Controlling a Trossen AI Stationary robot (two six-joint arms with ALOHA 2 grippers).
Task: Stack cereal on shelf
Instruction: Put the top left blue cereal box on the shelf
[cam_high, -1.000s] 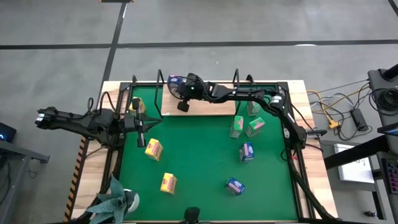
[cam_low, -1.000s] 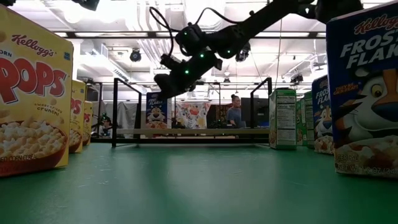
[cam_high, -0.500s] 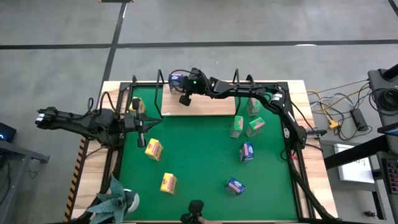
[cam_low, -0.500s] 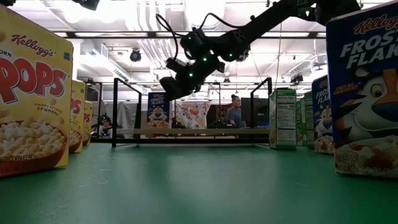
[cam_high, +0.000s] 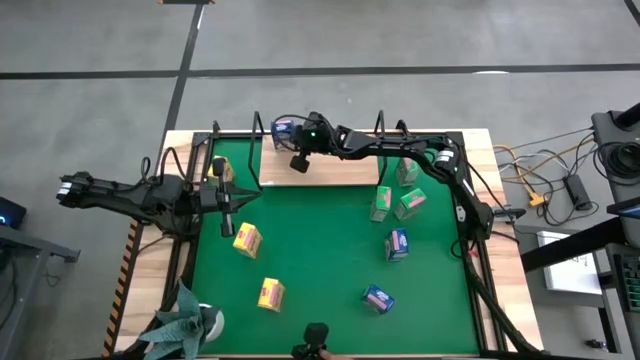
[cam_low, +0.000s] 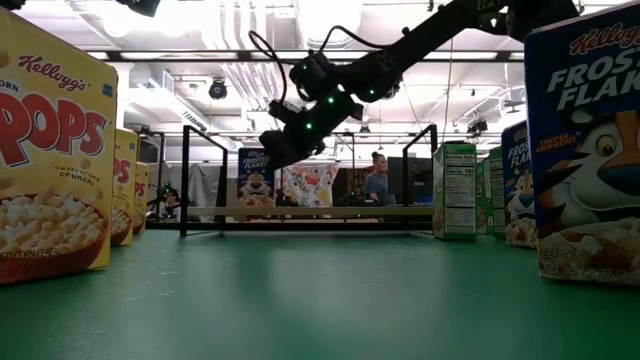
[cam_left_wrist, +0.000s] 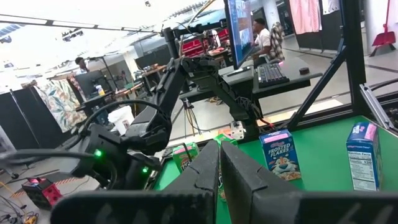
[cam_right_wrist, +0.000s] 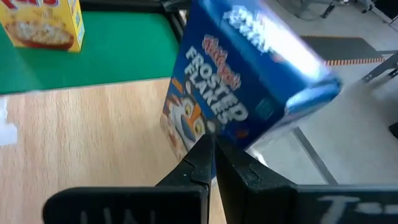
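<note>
A blue cereal box (cam_high: 283, 128) stands at the back left of the wooden shelf (cam_high: 330, 172). My right gripper (cam_high: 293, 137) reaches over the shelf to it. In the right wrist view the box (cam_right_wrist: 242, 93) leans at a tilt, and the gripper (cam_right_wrist: 213, 144) is shut with its tips against the box's lower edge, holding nothing. The low view shows that box (cam_low: 254, 182) behind the gripper (cam_low: 272, 150). My left gripper (cam_high: 240, 198) waits shut at the mat's left edge.
Loose on the green mat (cam_high: 320, 260) lie yellow boxes (cam_high: 247, 239) (cam_high: 270, 293) (cam_high: 220, 168), green boxes (cam_high: 381, 203) (cam_high: 410, 203) (cam_high: 405, 172) and blue boxes (cam_high: 397, 244) (cam_high: 378, 298). Black wire uprights (cam_high: 257, 125) stand at the shelf ends. A plant (cam_high: 185, 322) sits at the front left corner.
The right gripper has moved slightly back over the shelf toward the blue box. The left arm has not moved.
</note>
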